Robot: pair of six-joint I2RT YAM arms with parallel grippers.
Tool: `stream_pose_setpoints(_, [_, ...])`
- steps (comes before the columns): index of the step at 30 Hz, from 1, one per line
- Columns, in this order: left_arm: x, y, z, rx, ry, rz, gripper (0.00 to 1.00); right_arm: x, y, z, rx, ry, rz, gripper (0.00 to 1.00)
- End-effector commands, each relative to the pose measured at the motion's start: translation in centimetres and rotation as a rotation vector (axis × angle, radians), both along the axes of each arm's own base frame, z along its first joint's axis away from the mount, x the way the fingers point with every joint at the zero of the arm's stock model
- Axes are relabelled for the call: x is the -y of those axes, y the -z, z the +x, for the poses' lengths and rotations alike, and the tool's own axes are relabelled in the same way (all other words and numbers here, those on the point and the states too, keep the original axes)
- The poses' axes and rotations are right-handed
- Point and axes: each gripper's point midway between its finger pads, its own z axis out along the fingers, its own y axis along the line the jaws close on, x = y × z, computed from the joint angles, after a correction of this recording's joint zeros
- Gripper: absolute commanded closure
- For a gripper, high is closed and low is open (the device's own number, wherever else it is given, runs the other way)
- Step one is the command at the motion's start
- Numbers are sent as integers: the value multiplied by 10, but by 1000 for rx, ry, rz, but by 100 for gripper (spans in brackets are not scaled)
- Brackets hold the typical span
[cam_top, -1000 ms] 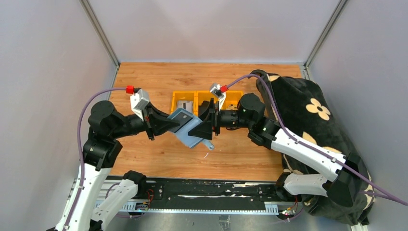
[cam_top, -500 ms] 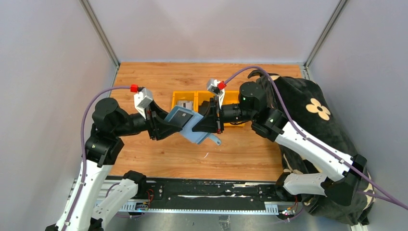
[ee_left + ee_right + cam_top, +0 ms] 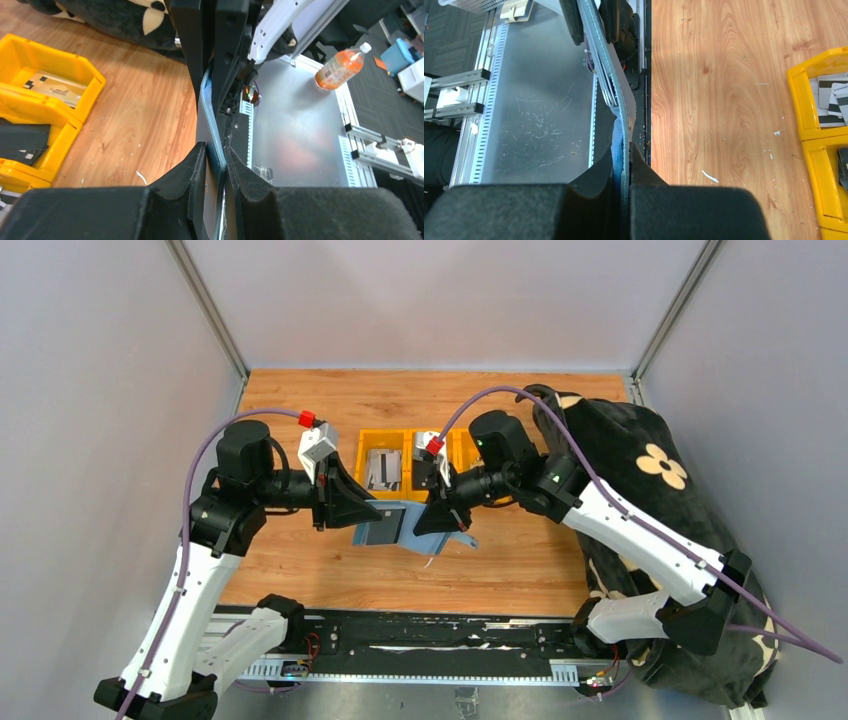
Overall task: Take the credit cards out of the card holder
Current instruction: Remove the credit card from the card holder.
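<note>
**Hidden or unclear items**
- In the top view the card holder (image 3: pixel 392 525) sits at centre frame, above the wooden table (image 3: pixel 300 420). The two black grippers cover both of its ends.
- Both wrist views show the holder edge-on only, so its faces cannot be read there.
- In the right wrist view, thin stacked layers (image 3: pixel 605 90) fan out at upper centre. It cannot be determined whether they are card edges or pocket walls.
- The yellow bins (image 3: pixel 372 445) are partly masked by the arms and cut off at the wrist-frame borders.
- The orange bottle (image 3: pixel 342 67), upper right, is blurred.

**Gripper state**
- Left gripper (image 3: pixel 368 518): fingers (image 3: pixel 197 160) slightly open around the holder's edge, not grasping it.
- Right gripper (image 3: pixel 432 523): clenched tight on the opposite end, with the thin edge pinched between its pads (image 3: pixel 639 165).

**Materials and shapes**
- Holder: flat, flexible slate-blue sheet with a darker grey panel and a small tab (image 3: pixel 463 540) at lower right. It bows slightly between the grippers.
- Fingers: matt black and wedge-shaped.
- Table: warm wood grain with white specks.
- Bins: glossy, rigid, rectangular. One holds pale credit cards (image 3: pixel 831 95) with dark stripes, lying flat.
- Right of frame: black fabric (image 3: pixel 650 470) with cream flower prints, soft and crumpled.
- Lower frame: a perforated metal rail (image 3: pixel 400 670).
</note>
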Motion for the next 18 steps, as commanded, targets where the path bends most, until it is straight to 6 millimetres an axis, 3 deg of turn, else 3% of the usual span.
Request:
stream_pose_setpoints(1, [-3, 8, -15, 13, 71, 19, 78, 3, -29, -9, 75, -46, 62, 100])
stream_pose_setpoints(18, [-5, 10, -31, -1, 107, 0, 77, 1, -47, -16, 81, -86, 113, 100])
